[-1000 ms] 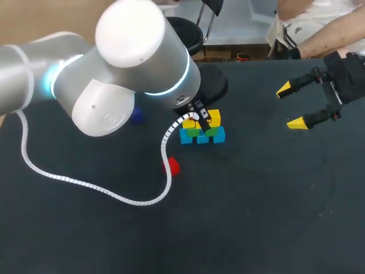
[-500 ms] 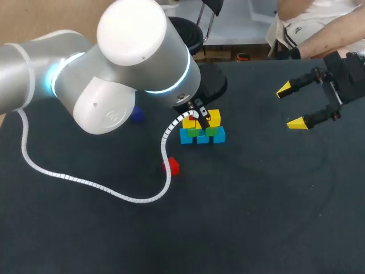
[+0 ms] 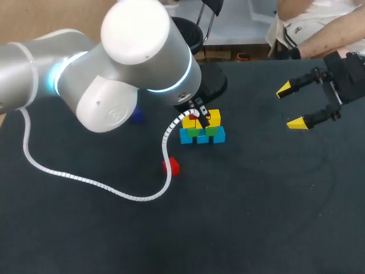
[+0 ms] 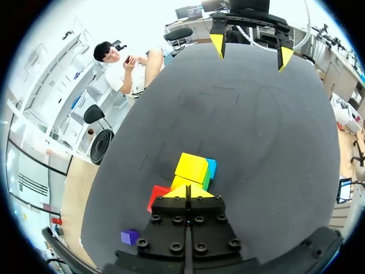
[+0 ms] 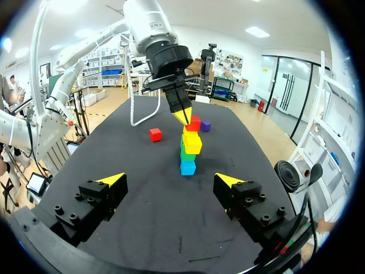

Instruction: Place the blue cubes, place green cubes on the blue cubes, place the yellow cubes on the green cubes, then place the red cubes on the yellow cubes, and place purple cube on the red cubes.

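Note:
A stepped pile of cubes stands mid-table: blue cubes [image 3: 202, 138] at the bottom, green cubes [image 3: 212, 131] on them, and yellow cubes [image 3: 214, 117] above. A red cube [image 5: 195, 123] sits on the yellow ones. My left gripper [image 3: 201, 118] is shut, with nothing between its tips, and touches that red cube [image 4: 158, 196] from the side. A second red cube [image 3: 170, 166] lies loose in front of the pile. The purple cube [image 3: 137, 117] lies to the left, partly behind my left arm. My right gripper [image 3: 291, 107] hangs open and empty, far to the right.
A white coiled cable [image 3: 85, 182] from my left arm trails over the table's left half and loops up to the wrist. The left arm's bulky joints hide the table's far left. The black round mount of my left gripper is behind the pile.
My left arm's upper joints have shifted slightly to the right, and the cable loop moved with them. The shut left gripper stays at the pile; the right arm has not moved.

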Controlling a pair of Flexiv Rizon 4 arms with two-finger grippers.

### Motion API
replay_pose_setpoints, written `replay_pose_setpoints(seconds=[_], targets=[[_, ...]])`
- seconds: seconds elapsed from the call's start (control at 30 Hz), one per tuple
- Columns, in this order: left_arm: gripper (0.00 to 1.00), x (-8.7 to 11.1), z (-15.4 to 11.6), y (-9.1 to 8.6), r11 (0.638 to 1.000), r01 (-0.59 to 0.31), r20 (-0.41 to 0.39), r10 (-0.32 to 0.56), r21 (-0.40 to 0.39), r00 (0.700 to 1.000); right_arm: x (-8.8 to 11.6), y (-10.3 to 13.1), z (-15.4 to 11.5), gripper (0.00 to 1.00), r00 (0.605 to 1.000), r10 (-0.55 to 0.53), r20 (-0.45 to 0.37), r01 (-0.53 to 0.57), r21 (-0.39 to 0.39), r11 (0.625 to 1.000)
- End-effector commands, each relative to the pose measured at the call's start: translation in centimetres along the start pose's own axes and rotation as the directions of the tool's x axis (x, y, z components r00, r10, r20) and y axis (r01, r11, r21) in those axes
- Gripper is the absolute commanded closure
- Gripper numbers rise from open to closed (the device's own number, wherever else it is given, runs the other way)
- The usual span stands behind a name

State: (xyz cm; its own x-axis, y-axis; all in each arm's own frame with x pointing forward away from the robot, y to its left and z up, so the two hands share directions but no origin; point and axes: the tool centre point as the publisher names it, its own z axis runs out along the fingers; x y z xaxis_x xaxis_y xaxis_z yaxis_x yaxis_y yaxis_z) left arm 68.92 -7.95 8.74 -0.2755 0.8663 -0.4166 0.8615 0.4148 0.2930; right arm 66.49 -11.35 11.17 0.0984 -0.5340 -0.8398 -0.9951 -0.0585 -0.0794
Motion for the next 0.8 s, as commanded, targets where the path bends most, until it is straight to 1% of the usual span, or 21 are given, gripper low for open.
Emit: replay_pose_setpoints(seconds=[0.03, 0.23, 0.33, 0.4, 0.43, 0.47, 0.5, 0.53, 0.57, 0.6, 0.67, 0.8], targets=[[1.0, -0.4, 0.0, 0.1, 1.0, -0.001, 0.003, 0.001, 0.0, 1.0, 0.0, 0.0, 0.0, 0.0, 1.0, -0.001, 0.001, 0.001, 0.001, 1.0], [1.0, -0.6, -1.0, -0.5, 1.0, -0.013, 0.049, 0.012, 0.008, 0.999, 0.0, 0.0, 0.0, 0.0, 1.0, -0.001, 0.001, 0.001, 0.001, 1.0], [1.0, -0.5, -2.2, -1.1, 0.999, -0.029, 0.078, 0.028, 0.017, 0.997, 0.0, 0.0, 0.0, 0.0, 1.0, -0.001, 0.001, 0.001, 0.001, 1.0], [1.0, -0.4, -3.1, -1.2, 0.998, -0.043, 0.091, 0.039, 0.042, 0.995, 0.0, 0.0, 0.0, 0.0, 1.0, -0.001, 0.001, 0.001, 0.001, 1.0], [0.91, -0.3, -3.5, -1.3, 0.997, -0.052, 0.085, 0.047, 0.054, 0.995, 0.0, 0.0, 0.0, 0.0, 1.0, -0.001, 0.001, 0.001, 0.001, 1.0], [0.77, -0.1, -4.0, -1.4, 0.997, -0.055, 0.076, 0.05, 0.061, 0.996, 0.0, 0.0, 0.0, 0.0, 1.0, -0.001, 0.001, 0.001, 0.001, 1.0], [0.59, 0.1, -4.4, -1.4, 0.996, -0.056, 0.067, 0.051, 0.072, 0.996, 0.0, 0.0, 0.0, 0.0, 1.0, -0.001, 0.001, 0.001, 0.001, 1.0], [0.45, 0.3, -4.8, -1.4, 0.995, -0.064, 0.072, 0.058, 0.083, 0.996, 0.0, 0.0, 0.0, 0.0, 1.0, -0.001, 0.001, 0.001, 0.001, 1.0], [0.15, 0.5, -5.4, -1.4, 0.994, -0.07, 0.067, 0.064, 0.087, 0.996, 0.0, 0.0, 0.0, 0.0, 1.0, -0.001, 0.001, 0.001, 0.001, 1.0], [0.0, 0.7, -5.9, -1.4, 0.993, -0.073, 0.056, 0.068, 0.093, 0.996, 0.0, 0.0, 0.0, 0.0, 1.0, -0.001, 0.001, 0.001, 0.001, 1.0], [0.0, 1.2, -6.8, -1.3, 0.991, -0.081, 0.051, 0.075, 0.109, 0.996, 0.0, 0.0, 0.0, 0.0, 1.0, -0.001, 0.001, 0.001, 0.001, 1.0], [0.0, 2.0, -8.8, -1.2, 0.991, -0.083, 0.034, 0.08, 0.106, 0.996, 0.0, 0.0, 0.0, 0.0, 1.0, -0.001, 0.001, 0.001, 0.001, 1.0]])
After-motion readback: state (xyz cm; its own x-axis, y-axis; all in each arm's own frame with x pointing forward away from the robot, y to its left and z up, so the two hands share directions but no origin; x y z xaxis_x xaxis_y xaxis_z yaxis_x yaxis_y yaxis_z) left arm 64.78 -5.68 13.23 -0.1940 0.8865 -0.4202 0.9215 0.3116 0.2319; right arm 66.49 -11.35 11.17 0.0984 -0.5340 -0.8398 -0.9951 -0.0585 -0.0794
